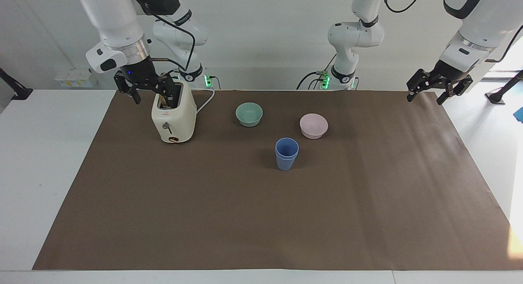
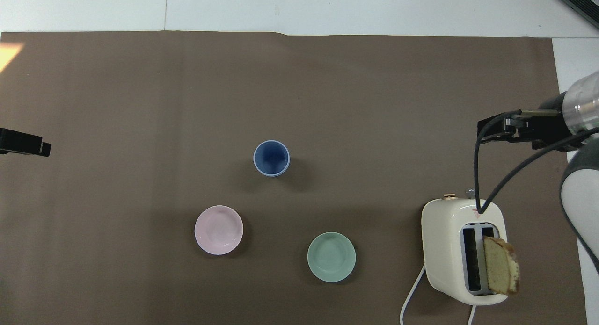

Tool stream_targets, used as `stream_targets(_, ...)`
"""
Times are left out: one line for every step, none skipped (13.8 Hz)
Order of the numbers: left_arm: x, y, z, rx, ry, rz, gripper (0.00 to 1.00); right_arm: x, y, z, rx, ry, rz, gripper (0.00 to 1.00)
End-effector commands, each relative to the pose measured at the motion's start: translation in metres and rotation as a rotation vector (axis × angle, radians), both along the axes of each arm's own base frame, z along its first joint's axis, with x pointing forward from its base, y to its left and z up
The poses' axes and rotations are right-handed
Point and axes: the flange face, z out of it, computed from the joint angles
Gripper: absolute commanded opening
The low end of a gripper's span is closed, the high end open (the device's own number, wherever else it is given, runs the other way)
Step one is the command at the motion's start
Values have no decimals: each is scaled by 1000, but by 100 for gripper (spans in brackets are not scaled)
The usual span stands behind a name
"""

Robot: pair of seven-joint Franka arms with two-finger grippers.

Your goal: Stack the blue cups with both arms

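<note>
The two blue cups [image 1: 287, 153] stand nested one inside the other, upright, on the brown mat in the middle of the table; they also show in the overhead view [image 2: 271, 158]. My right gripper [image 1: 152, 95] is open and empty, up over the toaster at the right arm's end; it also shows in the overhead view [image 2: 489, 131]. My left gripper [image 1: 425, 98] is open and empty, up over the mat's edge at the left arm's end, far from the cups; its tip shows in the overhead view [image 2: 25, 145].
A cream toaster [image 1: 173, 116] with a slice of bread [image 2: 500, 265] in one slot stands at the right arm's end, its cord trailing toward the robots. A teal-green bowl [image 1: 249, 114] and a pink bowl [image 1: 314, 125] sit nearer to the robots than the cups.
</note>
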Motion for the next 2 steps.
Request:
stream_targets(-4,2,6,16,7,-1,100,-7,-11,0,-5,-4,4,100)
stream_targets(-5,2,7,16,6,-1,100,-7,-10,1,-3,-7,4,100)
